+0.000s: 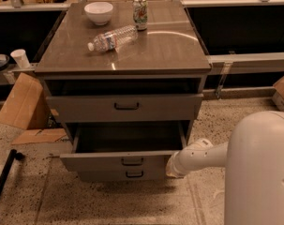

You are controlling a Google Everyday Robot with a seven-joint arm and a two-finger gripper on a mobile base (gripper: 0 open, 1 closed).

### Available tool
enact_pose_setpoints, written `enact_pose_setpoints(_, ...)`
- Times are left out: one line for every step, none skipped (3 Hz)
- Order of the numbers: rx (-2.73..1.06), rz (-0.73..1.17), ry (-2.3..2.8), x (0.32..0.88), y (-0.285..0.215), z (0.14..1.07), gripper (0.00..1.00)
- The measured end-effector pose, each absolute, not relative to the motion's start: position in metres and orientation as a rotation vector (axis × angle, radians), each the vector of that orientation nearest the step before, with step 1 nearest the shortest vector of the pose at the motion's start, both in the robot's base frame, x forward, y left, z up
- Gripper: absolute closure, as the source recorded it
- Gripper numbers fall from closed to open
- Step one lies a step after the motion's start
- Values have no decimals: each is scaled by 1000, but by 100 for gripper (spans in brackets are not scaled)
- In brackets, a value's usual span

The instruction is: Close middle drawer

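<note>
- While the middle drawer stands pulled out below the taller drawer, our gripper sits at the right end of its front panel.
- Whether it is open or closed, we cannot tell.

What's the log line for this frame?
middle drawer: open, pulled out | gripper: at drawer front's right end | contact: cannot tell

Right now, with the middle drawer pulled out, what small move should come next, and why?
Probably a straight push toward the cabinet: the middle drawer stands far out, and the gripper is at the right end of its front panel, so pressing inward should slide it shut.
</note>
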State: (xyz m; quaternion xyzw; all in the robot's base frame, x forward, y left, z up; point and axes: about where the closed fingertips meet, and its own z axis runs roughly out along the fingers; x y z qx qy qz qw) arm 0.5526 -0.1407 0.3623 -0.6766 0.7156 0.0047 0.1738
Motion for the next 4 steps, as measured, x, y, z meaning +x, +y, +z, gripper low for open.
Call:
enact_pose_setpoints(-1918,13,2029,553,-141,362,27)
enact_pose_setpoints(-1913,0,1993,566,-141,363,0)
enact_pose_setpoints(-1913,-1,1992,564,-141,363,0)
enact_pose_setpoints(-1912,-13,1943,581,-135,369,19)
